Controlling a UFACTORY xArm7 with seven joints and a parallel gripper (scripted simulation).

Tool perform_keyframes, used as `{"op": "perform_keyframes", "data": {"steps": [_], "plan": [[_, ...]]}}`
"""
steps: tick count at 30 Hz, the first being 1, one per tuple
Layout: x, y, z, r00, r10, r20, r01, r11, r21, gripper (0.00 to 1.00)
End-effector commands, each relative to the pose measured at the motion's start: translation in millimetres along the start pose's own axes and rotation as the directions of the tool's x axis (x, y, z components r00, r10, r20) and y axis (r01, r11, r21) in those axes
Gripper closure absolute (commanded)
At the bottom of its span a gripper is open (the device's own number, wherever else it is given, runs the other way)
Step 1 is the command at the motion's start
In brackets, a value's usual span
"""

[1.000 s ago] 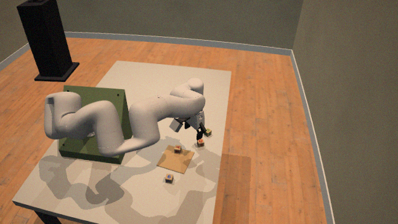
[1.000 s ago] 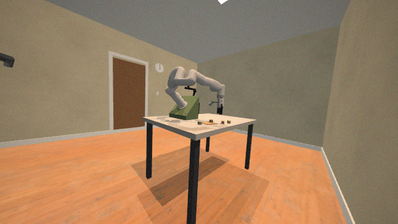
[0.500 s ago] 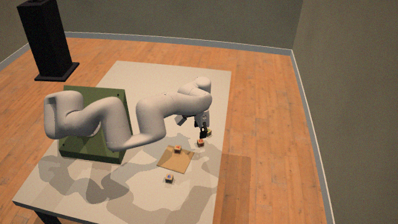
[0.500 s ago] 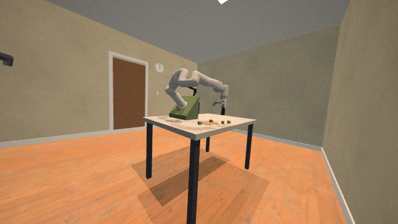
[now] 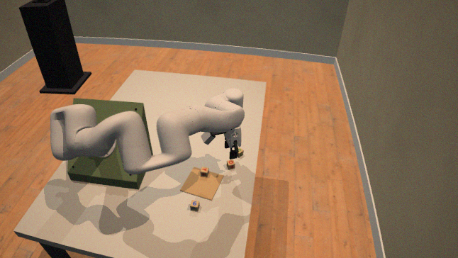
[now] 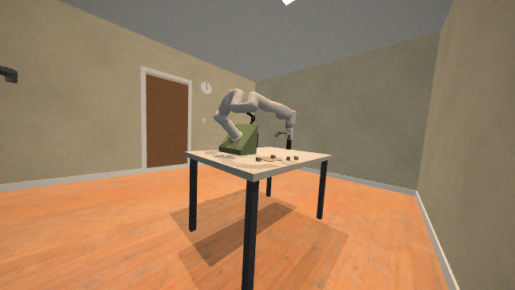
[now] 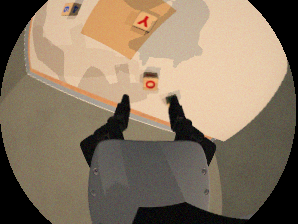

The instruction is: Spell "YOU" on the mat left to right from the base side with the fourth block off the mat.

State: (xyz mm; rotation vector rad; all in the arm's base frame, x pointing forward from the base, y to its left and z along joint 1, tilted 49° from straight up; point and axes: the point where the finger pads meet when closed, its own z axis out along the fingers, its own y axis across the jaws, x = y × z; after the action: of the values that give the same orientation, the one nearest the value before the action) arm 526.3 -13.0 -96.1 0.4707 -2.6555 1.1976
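The tan mat [image 5: 202,183] lies on the table's right half. The block with a red Y [image 5: 205,171] sits on the mat's far edge; it also shows in the wrist view [image 7: 144,22]. The block with a red O [image 5: 230,164] lies off the mat, just beyond its far right corner, and shows in the wrist view [image 7: 150,83] just ahead of my fingertips. A block with a green letter [image 5: 240,152] lies beside it, nearer the table's right edge, and is partly hidden in the wrist view. A block with a blue mark [image 5: 194,204] lies off the mat on the near side. My gripper [image 5: 232,154] is open and empty, hovering right by the green-lettered block.
The green base wedge [image 5: 106,142] stands at the table's left. The table's right edge [image 5: 255,156] runs close to the O block and the green-lettered block. A black pillar [image 5: 49,46] stands on the floor at the far left.
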Motion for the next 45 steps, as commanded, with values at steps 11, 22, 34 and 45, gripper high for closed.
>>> {"op": "perform_keyframes", "data": {"steps": [11,22,34,45], "plan": [[-1,1,-3,1.000,0.000,0.005,0.000,1.000,-0.001,0.31],[-1,1,-3,1.000,0.000,0.005,0.000,1.000,-0.001,0.31],[-2,1,3,1.000,0.001,0.005,-0.001,1.000,-0.002,0.31],[-2,1,13,1.000,0.001,0.005,-0.001,1.000,-0.002,0.31]]}}
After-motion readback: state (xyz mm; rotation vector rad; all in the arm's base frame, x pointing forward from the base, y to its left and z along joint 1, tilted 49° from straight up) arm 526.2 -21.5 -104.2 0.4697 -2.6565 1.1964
